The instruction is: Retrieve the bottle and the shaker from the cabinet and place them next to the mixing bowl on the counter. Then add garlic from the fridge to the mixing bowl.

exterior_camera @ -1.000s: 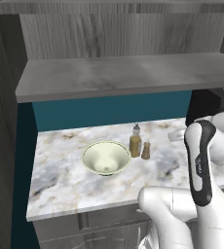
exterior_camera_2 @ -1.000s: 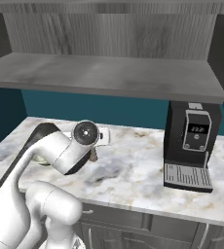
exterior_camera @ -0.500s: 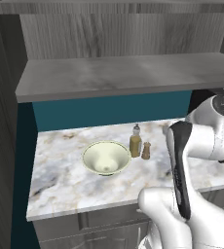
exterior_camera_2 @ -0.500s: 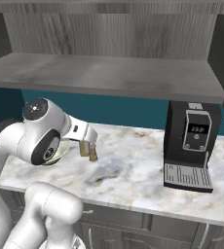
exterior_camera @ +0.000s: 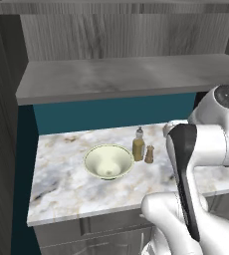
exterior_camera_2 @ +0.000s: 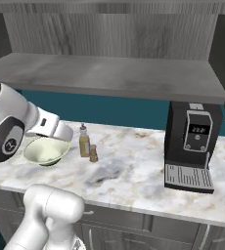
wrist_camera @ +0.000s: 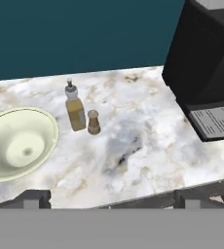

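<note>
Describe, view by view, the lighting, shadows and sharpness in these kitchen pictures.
Left base view: flat, even light, no glare; the mixing bowl shows soft shading inside. Right base view: a dark smudge-like patch on the counter right of the shaker; everything sharp. Hand view: the bottle is crisp, with barely any cast shadow; the coffee machine reads near-black.

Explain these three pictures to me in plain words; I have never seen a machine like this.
It is a rendered kitchen with a white robot arm on a driving base. Two pictures come from cameras on the base, behind the arm to its left and right. The third looks from the hand down at the counter. There stand a bowl, a bottle beside it and a shaker next to the bottle, upright. A black coffee machine stands farther right. The gripper is open and holds nothing.
</note>
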You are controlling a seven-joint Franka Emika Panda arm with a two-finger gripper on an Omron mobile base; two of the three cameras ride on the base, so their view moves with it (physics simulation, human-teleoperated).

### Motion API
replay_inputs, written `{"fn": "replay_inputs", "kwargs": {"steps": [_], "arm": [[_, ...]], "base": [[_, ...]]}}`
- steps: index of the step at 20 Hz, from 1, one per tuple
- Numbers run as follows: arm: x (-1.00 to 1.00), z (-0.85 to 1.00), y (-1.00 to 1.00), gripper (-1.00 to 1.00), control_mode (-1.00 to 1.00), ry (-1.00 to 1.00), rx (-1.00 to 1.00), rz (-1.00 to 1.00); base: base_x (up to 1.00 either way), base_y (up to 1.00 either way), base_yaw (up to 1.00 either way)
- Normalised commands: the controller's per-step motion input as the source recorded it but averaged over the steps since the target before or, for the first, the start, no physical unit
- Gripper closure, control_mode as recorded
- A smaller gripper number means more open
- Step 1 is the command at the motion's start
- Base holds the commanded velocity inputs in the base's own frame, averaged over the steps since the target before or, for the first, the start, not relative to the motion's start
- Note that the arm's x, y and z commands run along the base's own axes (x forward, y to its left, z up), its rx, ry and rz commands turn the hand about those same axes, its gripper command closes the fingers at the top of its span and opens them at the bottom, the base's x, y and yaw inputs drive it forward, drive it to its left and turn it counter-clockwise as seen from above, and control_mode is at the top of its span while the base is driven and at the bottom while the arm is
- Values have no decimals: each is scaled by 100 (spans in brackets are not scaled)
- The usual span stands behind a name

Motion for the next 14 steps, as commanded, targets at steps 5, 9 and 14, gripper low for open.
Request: {"fn": "replay_inputs", "kwargs": {"steps": [5, 9, 14], "arm": [[-37, 4, -13, -100, -100, 0, 0, 26], [-32, 3, -1, -100, -100, 0, 0, 15], [-52, 29, 0, -100, -100, 0, -1, -1]], "base": [[0, 0, 0], [0, 0, 0], [0, 0, 0]]}}
